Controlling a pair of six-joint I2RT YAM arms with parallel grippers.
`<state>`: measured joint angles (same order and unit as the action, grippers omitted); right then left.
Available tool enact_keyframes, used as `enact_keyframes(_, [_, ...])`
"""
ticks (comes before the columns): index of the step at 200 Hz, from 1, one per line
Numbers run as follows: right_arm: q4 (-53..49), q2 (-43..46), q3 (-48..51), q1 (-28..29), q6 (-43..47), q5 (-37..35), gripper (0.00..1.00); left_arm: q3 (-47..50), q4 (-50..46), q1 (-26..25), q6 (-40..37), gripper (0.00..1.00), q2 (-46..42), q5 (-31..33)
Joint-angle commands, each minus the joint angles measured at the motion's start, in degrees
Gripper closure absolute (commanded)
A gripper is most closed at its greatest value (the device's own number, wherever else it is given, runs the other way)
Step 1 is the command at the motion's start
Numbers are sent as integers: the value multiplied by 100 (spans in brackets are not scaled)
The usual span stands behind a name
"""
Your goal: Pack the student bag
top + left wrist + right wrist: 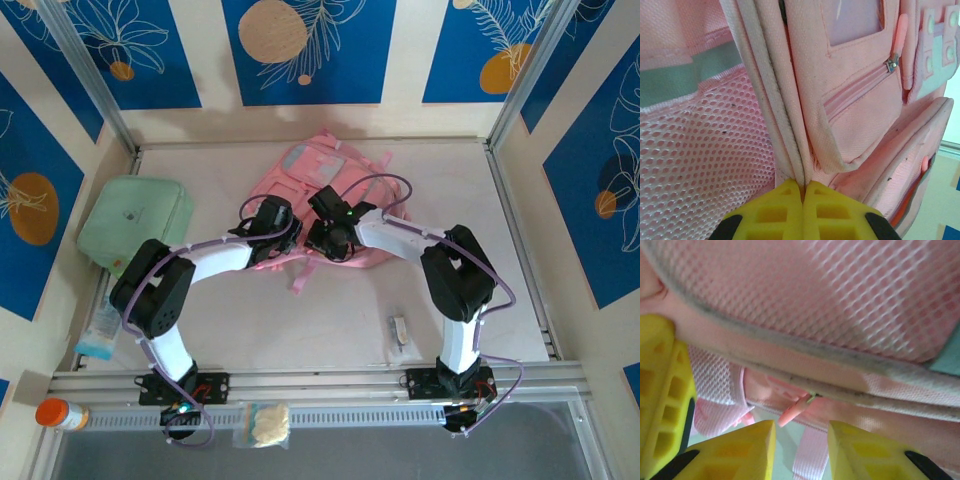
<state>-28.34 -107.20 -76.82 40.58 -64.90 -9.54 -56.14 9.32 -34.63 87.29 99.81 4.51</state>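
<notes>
The pink student bag [310,165] lies far centre on the table [480,250], its contents hidden, with a mint-green soft case [135,222] to its left. The left gripper [803,186] is clamped tight on the bag's grey-trimmed edge. The right gripper [801,432] is partly open and empty under the mesh.

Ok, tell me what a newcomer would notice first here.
The pink backpack at the far middle of the table draws the eye, with both arms bent in over it. Up close, the left gripper is pinched shut on its grey-trimmed edge beside the mesh pocket, while the right gripper is open close to another trimmed edge. A mint-green case lies apart at the left.
</notes>
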Motion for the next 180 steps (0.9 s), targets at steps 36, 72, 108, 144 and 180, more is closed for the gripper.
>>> enact_keyframes(36, [99,-456,-317,162,-514,-632,65,73,456,-114,129,100,-274,-209])
enact_keyframes(72, [25,-733,-517,187,-550,-748,72,86,465,-105,142,100,-271,-193])
enact_keyframes(108, [-137,-647,-544,205,-399,-874,87,99,405,-105,79,100,-321,-126])
enact_keyframes(144, [-322,-264,-376,196,-99,-974,100,52,179,11,-183,100,-392,-21])
enact_keyframes(180, [-647,164,-44,144,489,-967,100,12,-168,316,-626,100,-456,-41])
